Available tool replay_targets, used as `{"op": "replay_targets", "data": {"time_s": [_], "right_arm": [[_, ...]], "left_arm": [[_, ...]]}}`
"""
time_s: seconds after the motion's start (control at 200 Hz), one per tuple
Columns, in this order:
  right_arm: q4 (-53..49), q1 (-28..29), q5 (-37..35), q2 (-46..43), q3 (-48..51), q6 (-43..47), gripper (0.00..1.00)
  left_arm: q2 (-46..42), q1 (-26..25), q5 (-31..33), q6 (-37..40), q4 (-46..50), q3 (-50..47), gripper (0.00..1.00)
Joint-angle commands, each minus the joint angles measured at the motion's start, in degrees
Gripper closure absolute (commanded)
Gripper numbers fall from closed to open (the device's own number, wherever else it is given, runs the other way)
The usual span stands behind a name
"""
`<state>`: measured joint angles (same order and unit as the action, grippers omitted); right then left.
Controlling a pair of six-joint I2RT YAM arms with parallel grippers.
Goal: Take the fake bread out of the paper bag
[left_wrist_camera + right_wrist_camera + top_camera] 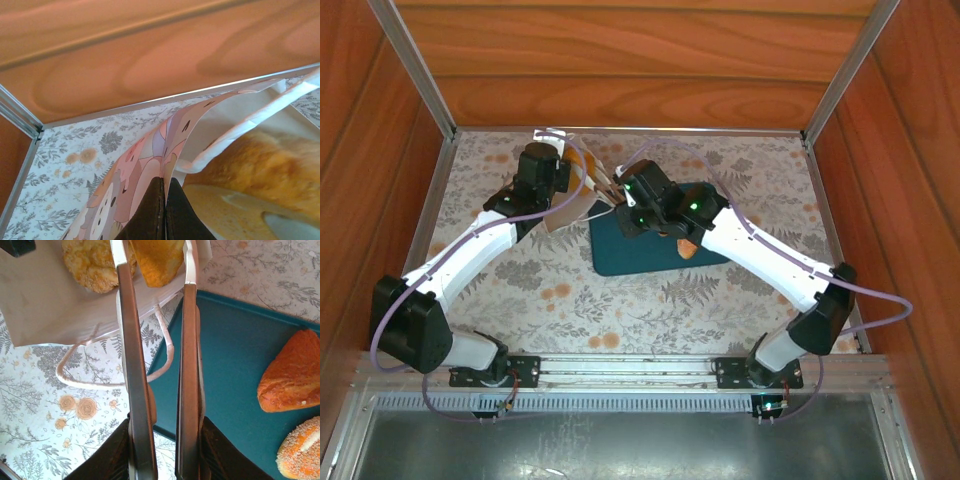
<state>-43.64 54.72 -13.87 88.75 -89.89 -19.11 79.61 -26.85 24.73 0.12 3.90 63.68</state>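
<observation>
A golden pastry is clamped in the right gripper, over the white paper bag; a crusty bun lies just left. The left gripper pinches the bag's rim. Teal tray to the right, floral counter beneath, wood walls around.

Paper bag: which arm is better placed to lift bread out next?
Right: the right gripper grips a pastry at the paper bag mouth; the left gripper is shut on its rim.
</observation>
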Motion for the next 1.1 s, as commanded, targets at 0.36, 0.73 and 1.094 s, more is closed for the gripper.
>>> {"op": "replay_targets", "data": {"time_s": [0.36,0.73,1.094], "right_arm": [[4.67,-0.49,-3.81,-8.8,-0.09,-0.5,1.0],[1.12,-0.48,-8.53,-14.22,-1.76,1.54,1.0],[-10.42,-0.38,-18.76,-16.12,-3.65,3.65,1.0]], "left_arm": [[1.26,1.45,1.63,-0.94,0.67,0.05,1.0],[1.39,2.17,1.89,-0.42,1.02,-0.26,1.0],[-0.64,3.62,3.48,1.61,1.97,0.22,1.0]]}}
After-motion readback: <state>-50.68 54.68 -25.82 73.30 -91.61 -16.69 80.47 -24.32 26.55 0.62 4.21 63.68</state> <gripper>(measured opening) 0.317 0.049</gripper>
